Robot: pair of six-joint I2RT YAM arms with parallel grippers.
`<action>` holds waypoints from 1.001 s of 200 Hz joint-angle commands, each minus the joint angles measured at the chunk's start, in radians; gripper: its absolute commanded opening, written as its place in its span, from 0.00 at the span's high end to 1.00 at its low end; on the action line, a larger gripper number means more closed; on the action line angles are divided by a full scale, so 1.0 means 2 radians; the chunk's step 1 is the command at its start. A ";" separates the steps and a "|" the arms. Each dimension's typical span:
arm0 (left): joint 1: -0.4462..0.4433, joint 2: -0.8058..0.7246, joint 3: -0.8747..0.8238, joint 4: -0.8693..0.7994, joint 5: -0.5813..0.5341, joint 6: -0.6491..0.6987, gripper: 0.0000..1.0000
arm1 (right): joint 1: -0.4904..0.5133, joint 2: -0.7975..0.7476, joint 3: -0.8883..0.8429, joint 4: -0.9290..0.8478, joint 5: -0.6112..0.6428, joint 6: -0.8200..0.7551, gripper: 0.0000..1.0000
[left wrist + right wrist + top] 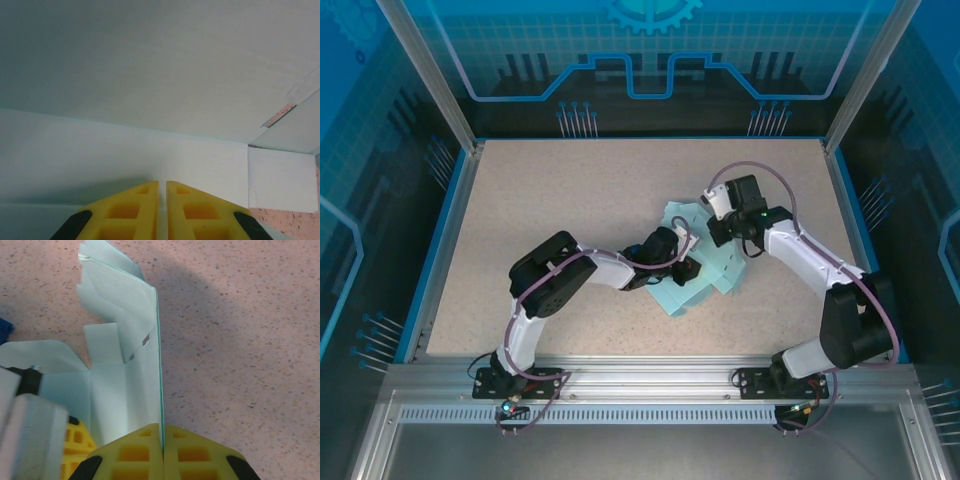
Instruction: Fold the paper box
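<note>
We see the desk hemmed by a blue rim, with a metal rail along the near side where both arms are bolted. The left half and far side of the speckled surface give us broad open room. The right-centre is crowded, because both arms converge there on the paper box.

From above, the box lies as a pale cyan sheet right of centre, well apart from every rim, flaps spread toward the near side. The left pincer sits over its left part, and the right pincer is over its far edge.

The left wrist camera adds what the top view hides. A flat card panel lies under the yellow fingers, and a second panel rises beyond a crease. A corner of the desk shows at the lower right. These fingers are drawn almost together, leaving a thin slit. We cannot tell whether card sits in it.

The right wrist camera shows an upright panel seen edge-on, running straight down between that pincer's fingers. The pincer is closed on this edge. Bare desk lies to its right. To its left are more flaps and a small dark blue object at the frame's edge.
</note>
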 commanded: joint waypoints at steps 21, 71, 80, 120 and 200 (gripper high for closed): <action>-0.002 0.018 -0.013 0.042 -0.013 -0.002 0.87 | 0.049 -0.031 -0.032 0.027 0.039 0.065 1.00; -0.001 0.013 -0.031 0.070 -0.021 0.002 0.86 | 0.094 -0.044 -0.052 0.049 0.087 0.076 1.00; -0.001 0.011 -0.036 0.076 -0.024 0.002 0.85 | 0.095 -0.045 -0.055 0.053 0.091 0.073 1.00; 0.000 -0.011 -0.053 0.087 -0.031 0.004 0.80 | 0.093 -0.053 -0.072 0.073 0.105 0.037 1.00; 0.038 -0.119 -0.119 0.087 -0.018 -0.012 0.51 | 0.073 -0.066 -0.065 0.078 0.093 -0.057 1.00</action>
